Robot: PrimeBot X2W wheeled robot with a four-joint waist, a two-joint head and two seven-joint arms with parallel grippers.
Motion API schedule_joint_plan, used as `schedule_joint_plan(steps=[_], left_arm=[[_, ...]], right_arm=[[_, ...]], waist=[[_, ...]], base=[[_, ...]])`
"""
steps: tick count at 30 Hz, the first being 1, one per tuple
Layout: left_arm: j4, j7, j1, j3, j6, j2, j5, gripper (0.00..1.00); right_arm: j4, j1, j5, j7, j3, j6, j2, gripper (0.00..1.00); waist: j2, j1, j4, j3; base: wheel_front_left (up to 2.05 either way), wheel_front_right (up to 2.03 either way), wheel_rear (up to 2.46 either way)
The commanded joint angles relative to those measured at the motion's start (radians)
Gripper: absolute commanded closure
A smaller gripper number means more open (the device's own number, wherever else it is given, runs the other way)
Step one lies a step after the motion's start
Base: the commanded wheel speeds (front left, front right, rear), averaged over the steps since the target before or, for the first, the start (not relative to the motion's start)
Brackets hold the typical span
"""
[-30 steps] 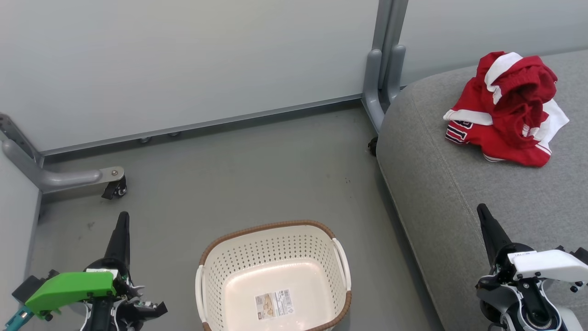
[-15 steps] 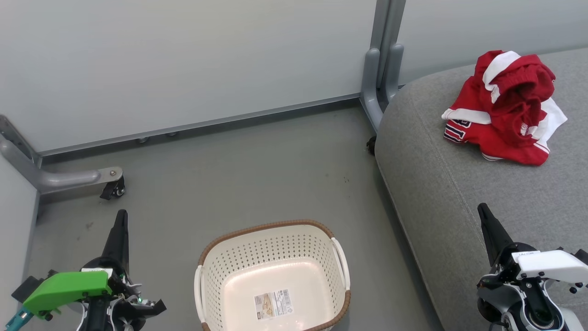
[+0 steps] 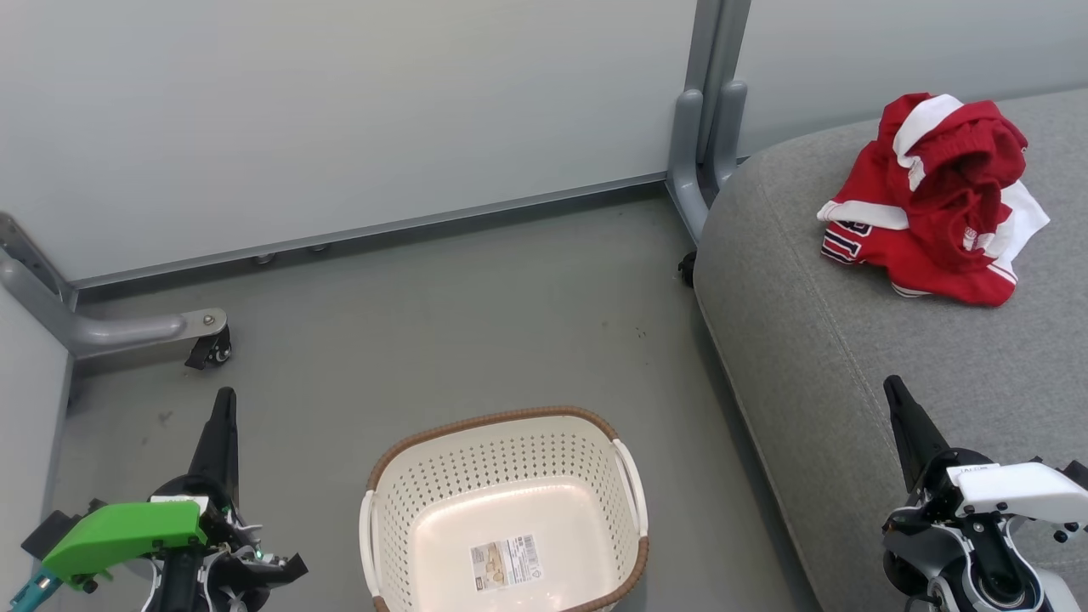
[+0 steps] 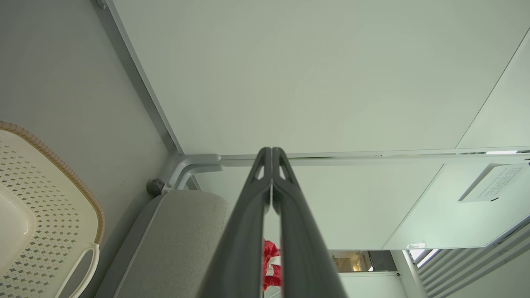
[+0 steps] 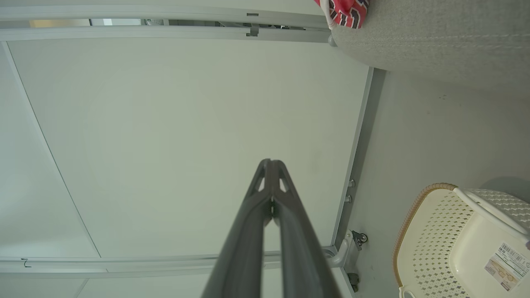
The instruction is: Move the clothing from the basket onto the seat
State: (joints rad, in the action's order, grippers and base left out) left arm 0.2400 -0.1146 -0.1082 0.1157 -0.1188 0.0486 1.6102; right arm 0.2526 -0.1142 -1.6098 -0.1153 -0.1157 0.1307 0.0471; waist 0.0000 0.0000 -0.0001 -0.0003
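Observation:
The red clothing (image 3: 935, 200) with white trim lies bunched in a heap on the grey seat (image 3: 850, 382) at the upper right; a sliver of it shows in the left wrist view (image 4: 271, 265) and in the right wrist view (image 5: 341, 10). On the floor at the bottom centre stands the cream basket (image 3: 506, 510), holding nothing but a label on its bottom. My left gripper (image 3: 223, 408) is shut at the lower left, left of the basket. Over the seat's front part my right gripper (image 3: 894, 393) is shut too. Both wrist views show fingertips pressed together (image 4: 272, 154) (image 5: 269, 163).
Pale partition panels stand behind the floor. A grey caster leg (image 3: 136, 327) juts out at the left and a grey post foot (image 3: 701, 153) sits beside the seat's corner. Grey floor (image 3: 442, 323) lies between the basket and the panels.
The picture shifted slightly a second ago, a camera move. Since half a second ago nothing has changed; both grippers stay shut and still.

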Motion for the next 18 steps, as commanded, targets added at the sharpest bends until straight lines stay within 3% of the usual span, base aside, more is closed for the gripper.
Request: schedule_joint_plan(steps=[1, 18], left_arm=[[-0.001, -0.004, -0.013, 0.003, -0.003, 0.003, 0.002, 1.0], [-0.001, -0.004, -0.013, 0.003, -0.003, 0.003, 0.002, 1.0]], right_arm=[[0.002, -0.009, -0.003, -0.004, -0.002, 0.0, 0.006, 1.0], [0.001, -0.009, -0.003, -0.004, -0.002, 0.0, 0.006, 1.0]], waist=[[0.0, 0.0, 0.0, 0.0], [0.0, 0.0, 0.0, 0.0]], base=[[0.0, 0.0, 0.0], [0.0, 0.0, 0.0]])
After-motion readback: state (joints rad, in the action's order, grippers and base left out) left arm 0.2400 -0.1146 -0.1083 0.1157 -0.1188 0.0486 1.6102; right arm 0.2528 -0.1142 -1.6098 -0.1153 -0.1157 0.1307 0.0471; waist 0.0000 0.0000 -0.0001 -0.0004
